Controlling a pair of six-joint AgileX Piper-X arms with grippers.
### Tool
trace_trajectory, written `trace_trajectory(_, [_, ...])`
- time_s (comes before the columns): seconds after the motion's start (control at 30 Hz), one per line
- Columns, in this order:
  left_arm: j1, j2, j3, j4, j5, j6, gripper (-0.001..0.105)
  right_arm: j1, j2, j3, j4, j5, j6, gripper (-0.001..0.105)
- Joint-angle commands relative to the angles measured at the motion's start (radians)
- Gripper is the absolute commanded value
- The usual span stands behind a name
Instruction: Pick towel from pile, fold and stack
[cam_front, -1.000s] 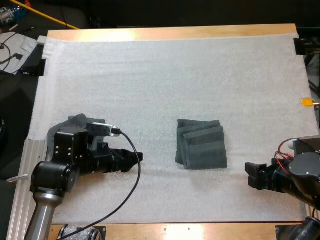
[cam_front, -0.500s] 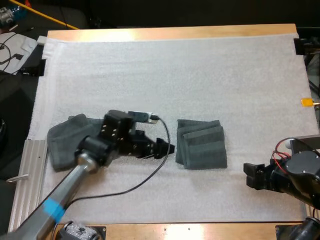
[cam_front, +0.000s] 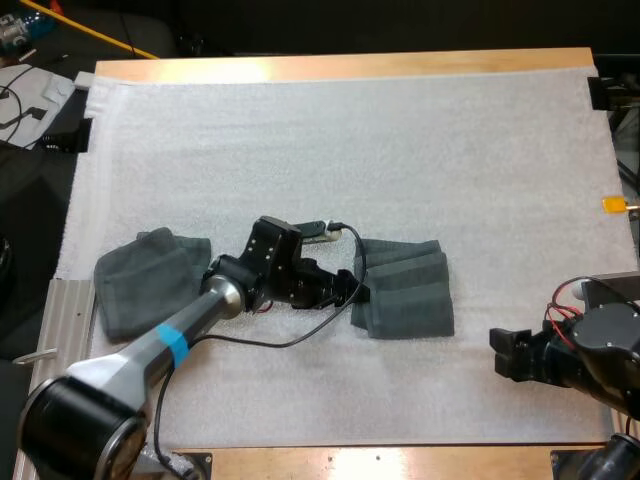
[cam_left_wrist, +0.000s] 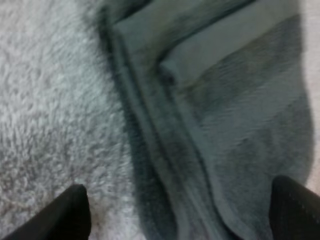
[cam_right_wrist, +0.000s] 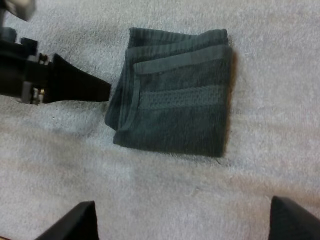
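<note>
The white mat (cam_front: 400, 150) carries the folded stack (cam_front: 405, 295) at its middle and a loose towel (cam_front: 150, 280) far left. My left gripper (cam_front: 352, 290) hangs at the stack's left edge, fingers apart (one over mat, one over towel). My right gripper (cam_front: 497, 352), fingers also spread, sits well apart from the stack.

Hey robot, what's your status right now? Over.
Left gripper open, at edge of folded towel. Right gripper open, apart from it. Second towel lies at my left. Nothing in the way.

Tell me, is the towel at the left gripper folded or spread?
Folded: the dark grey-green towel is a compact rectangle with layered edges.
</note>
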Motion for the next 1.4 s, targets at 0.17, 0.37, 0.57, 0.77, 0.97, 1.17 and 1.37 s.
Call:
trace_trajectory(0.17, [-0.004,0.104,-0.062,-0.036,0.07,-0.081,0.07,0.0,-0.004,-0.006,0.017,0.006,0.009,0.067])
trace_trajectory(0.37, [-0.018,0.148,-0.103,-0.008,0.069,-0.109,0.07,0.001,-0.005,-0.006,0.017,0.006,0.011,0.067])
trace_trajectory(0.57, [-0.051,0.16,-0.116,-0.001,0.052,-0.135,0.07,0.0,-0.002,-0.005,0.019,0.005,0.005,0.067])
trace_trajectory(0.77, [-0.113,0.195,-0.169,0.014,0.037,-0.196,0.07,-0.001,-0.001,-0.005,0.022,0.003,0.007,0.066])
trace_trajectory(0.97, [-0.149,0.228,-0.236,0.058,0.025,-0.218,0.069,0.002,-0.002,-0.006,0.026,0.001,0.008,0.066])
trace_trajectory(1.17, [-0.148,0.23,-0.245,0.066,0.031,-0.21,0.047,0.001,-0.006,-0.007,0.029,0.001,0.006,0.067])
trace_trajectory(1.37, [-0.151,0.228,-0.249,0.076,0.041,-0.198,0.003,0.002,-0.004,-0.005,0.026,0.009,0.002,0.067])
